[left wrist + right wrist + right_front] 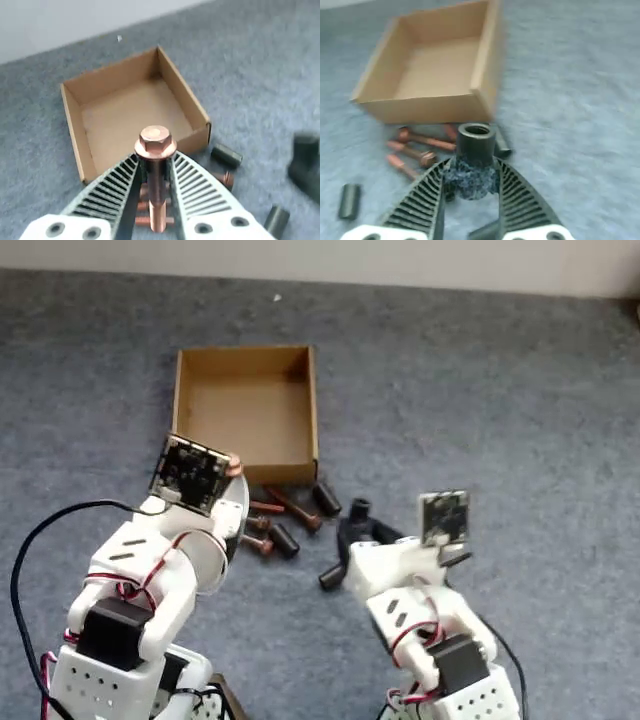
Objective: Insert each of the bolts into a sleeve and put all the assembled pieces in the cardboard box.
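My left gripper [156, 161] is shut on a copper bolt [155, 142], held head-up just in front of the cardboard box [172, 82]; from above that bolt [235, 466] sits by the middle of the box's near edge. My right gripper [472, 169] is shut on a black sleeve [476, 142], open end up, right of the loose parts; in the high view this sleeve [360, 507] stands upright. The open box [180, 400] holds nothing. Loose bolts [290, 505] and sleeves [327, 500] lie on the carpet in front of it.
Grey carpet covers the table. More bolts [417, 141] lie between the arms, with single sleeves [284, 540] [330, 578] near them. The other arm's dark gripper [305, 160] shows to the side in the left wrist view. Open carpet lies right of the box.
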You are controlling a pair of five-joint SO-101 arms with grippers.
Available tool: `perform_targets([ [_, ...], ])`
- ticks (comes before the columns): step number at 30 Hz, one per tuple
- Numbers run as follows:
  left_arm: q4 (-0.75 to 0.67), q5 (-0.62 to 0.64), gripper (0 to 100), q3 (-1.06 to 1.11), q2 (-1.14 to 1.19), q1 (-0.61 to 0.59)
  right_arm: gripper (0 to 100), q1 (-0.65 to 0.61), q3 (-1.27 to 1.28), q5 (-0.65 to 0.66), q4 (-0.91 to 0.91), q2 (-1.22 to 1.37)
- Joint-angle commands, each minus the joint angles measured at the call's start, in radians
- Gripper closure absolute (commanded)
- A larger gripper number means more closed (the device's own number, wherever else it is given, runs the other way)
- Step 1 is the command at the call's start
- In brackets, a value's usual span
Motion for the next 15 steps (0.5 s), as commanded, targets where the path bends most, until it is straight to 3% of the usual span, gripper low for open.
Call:
perform_targets([
  [1,-0.133,0.069,99,-0.008,-0.018,0.019,99.4,-0.094,0.058,-0.009,-0.084,-0.105],
  [9,-0.293,0.127,99,-0.010,-0.018,0.177,99.4,-0.255,0.108,0.009,-0.165,-0.093],
  [15,-0.319,0.169,99,-0.010,-0.018,0.197,99.4,-0.329,0.101,0.186,-0.166,-0.094],
])
